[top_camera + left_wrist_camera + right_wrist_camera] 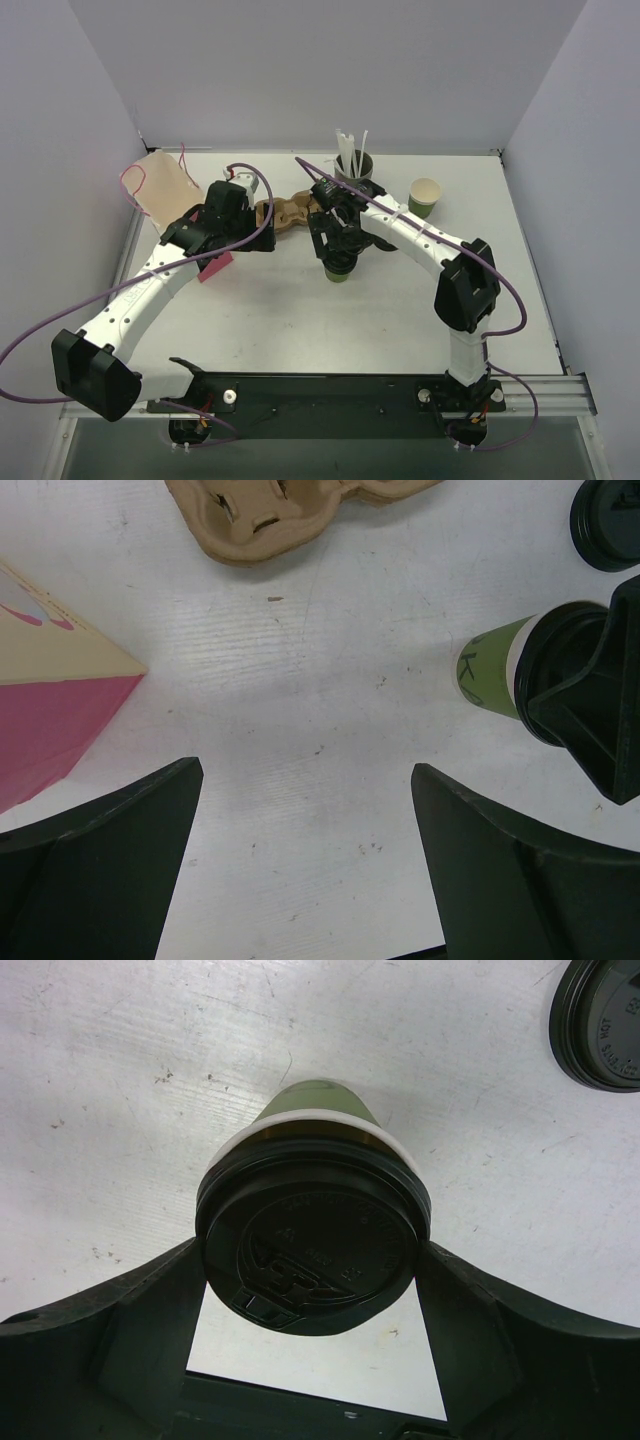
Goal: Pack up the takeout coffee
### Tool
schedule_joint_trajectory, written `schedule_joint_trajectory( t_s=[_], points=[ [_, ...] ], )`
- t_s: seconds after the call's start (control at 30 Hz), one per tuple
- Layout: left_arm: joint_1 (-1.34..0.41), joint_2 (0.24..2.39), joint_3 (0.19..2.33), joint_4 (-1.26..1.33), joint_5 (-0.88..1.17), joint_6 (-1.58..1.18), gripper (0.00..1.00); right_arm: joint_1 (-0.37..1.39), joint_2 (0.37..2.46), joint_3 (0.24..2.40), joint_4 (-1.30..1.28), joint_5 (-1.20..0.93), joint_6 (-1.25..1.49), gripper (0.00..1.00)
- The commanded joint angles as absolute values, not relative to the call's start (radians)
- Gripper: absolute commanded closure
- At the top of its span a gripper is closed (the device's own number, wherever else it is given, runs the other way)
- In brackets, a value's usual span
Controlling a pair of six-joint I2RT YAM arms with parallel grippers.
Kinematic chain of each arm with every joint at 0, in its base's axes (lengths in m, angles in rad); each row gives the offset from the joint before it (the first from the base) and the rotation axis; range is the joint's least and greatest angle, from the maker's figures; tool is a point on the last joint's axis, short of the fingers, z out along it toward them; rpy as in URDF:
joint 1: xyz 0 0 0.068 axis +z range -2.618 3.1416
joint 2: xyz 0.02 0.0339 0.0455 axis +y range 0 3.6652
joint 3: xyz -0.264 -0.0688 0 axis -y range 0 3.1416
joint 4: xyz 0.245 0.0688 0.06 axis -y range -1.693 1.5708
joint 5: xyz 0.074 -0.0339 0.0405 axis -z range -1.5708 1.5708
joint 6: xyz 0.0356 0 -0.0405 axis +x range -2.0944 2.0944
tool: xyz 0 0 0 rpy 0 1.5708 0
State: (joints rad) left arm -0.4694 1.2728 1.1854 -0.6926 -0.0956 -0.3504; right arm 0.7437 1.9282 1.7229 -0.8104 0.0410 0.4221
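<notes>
The takeout coffee is a small green paper cup (338, 271) standing upright at the table's middle, also in the right wrist view (320, 1100) and the left wrist view (492, 675). A black round lid (315, 1245) sits on its top. My right gripper (312, 1260) is above the cup, with both fingers (460, 1300) touching opposite sides of the lid's rim. My left gripper (305, 780) is open and empty over bare table left of the cup. In the top view it (245, 215) is near the cup carrier.
A brown pulp cup carrier (285, 213) lies between the arms, also in the left wrist view (270, 515). A cream and pink paper bag (165, 185) lies at the left. A second black lid (600, 1025) lies beside the cup. A green cup with a cream inside (425, 197) and a straw holder (353, 165) stand behind.
</notes>
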Motion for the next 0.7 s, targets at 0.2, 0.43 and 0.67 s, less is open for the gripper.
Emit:
schedule_joint_trajectory(
  t_s=[0.2,0.43,0.67],
  points=[
    [-0.463,1.267,1.193,-0.666,-0.08,-0.336,0.03,0.742,1.87,1.727,-0.847,0.049,0.439,0.23],
    [-0.462,1.269,1.192,-0.663,-0.075,-0.339,0.03,0.745,1.825,1.75,-0.873,0.055,0.433,0.23],
    [-0.463,1.269,1.192,-0.663,-0.072,-0.341,0.03,0.744,1.832,1.772,-0.884,0.055,0.426,0.23]
  ],
)
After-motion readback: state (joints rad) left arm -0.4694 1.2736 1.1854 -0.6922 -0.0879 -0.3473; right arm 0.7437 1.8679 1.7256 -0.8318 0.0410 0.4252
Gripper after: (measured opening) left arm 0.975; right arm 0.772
